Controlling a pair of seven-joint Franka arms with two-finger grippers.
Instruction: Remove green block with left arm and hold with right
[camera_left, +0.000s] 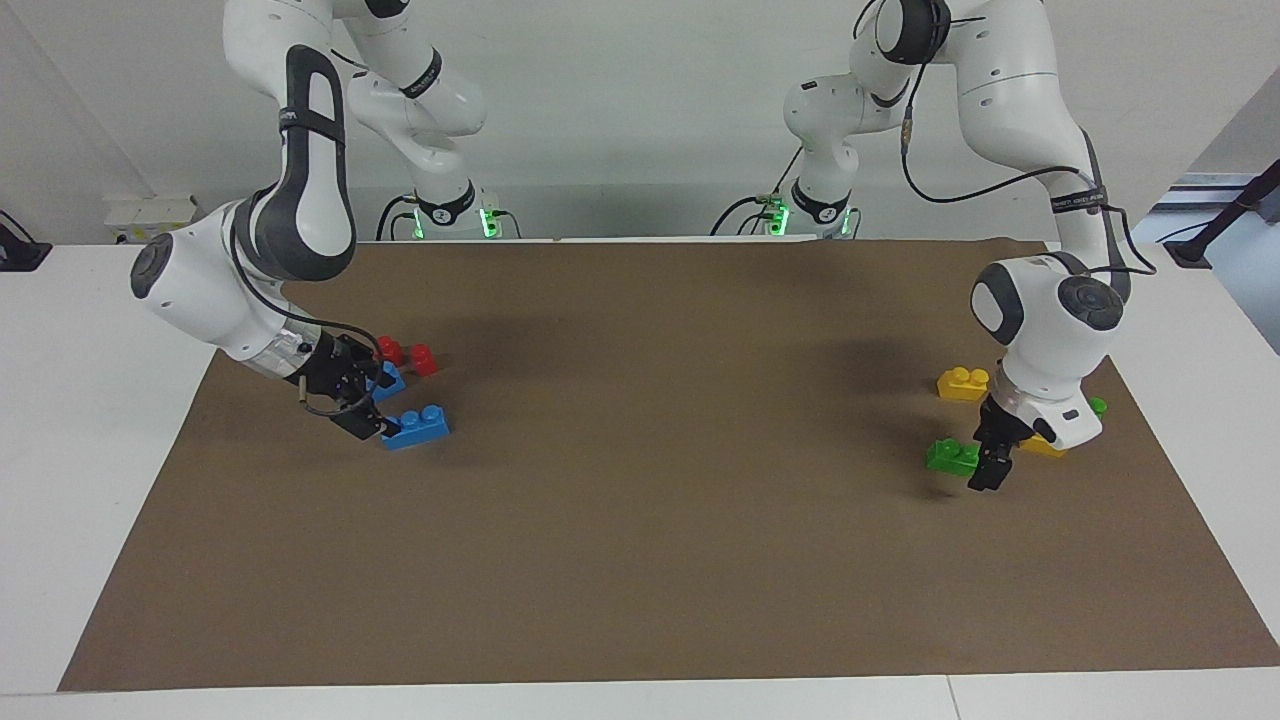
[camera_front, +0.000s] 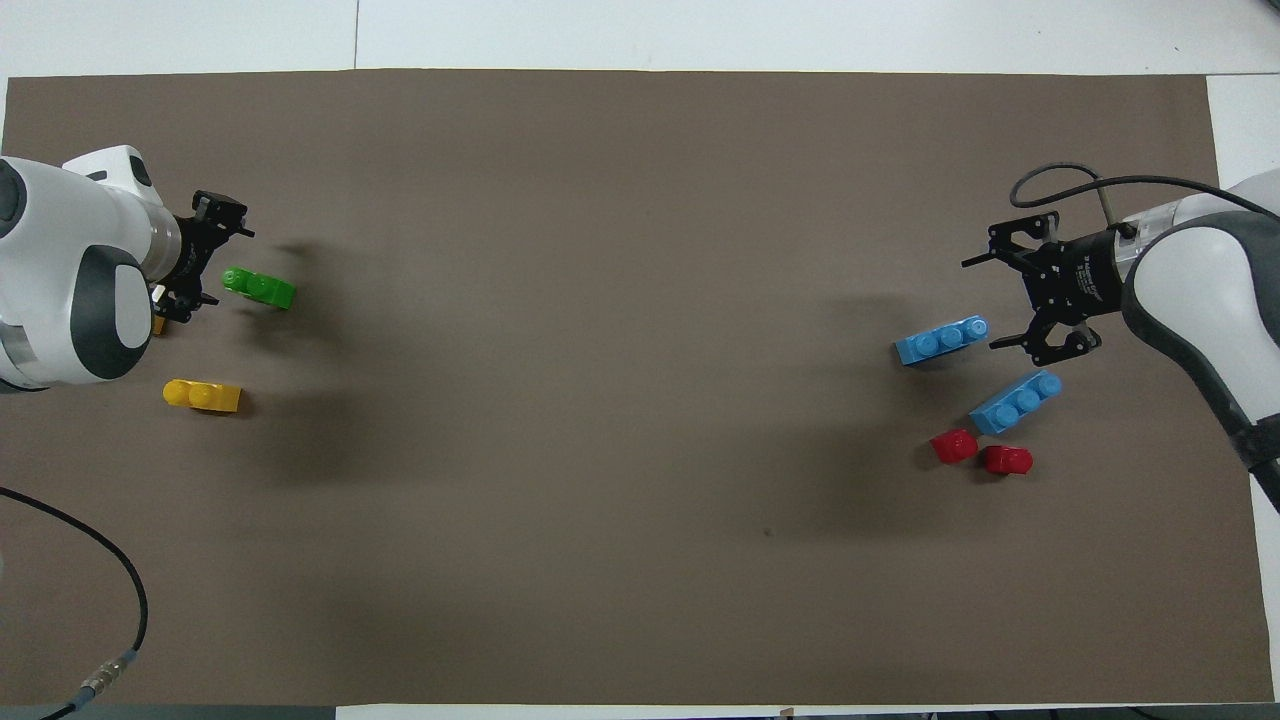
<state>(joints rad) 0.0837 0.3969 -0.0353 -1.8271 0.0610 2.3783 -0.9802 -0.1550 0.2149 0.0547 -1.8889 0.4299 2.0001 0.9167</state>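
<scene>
A green block (camera_left: 952, 457) (camera_front: 258, 288) lies on the brown mat at the left arm's end. My left gripper (camera_left: 990, 465) (camera_front: 225, 265) is low beside it, open, with the block's end at its fingertips; I cannot tell whether it touches. A second green block (camera_left: 1097, 406) shows only as a sliver past the left wrist and is hidden in the overhead view. My right gripper (camera_left: 372, 420) (camera_front: 990, 300) is open and raised at the right arm's end, near the end of a blue brick (camera_left: 417, 427) (camera_front: 940, 340).
A yellow brick (camera_left: 963, 383) (camera_front: 202, 396) lies nearer the robots than the green block. Another yellow brick (camera_left: 1040, 447) is mostly hidden under the left wrist. A second blue brick (camera_front: 1015, 402) and two red bricks (camera_left: 424, 360) (camera_front: 955, 446) lie by the right gripper.
</scene>
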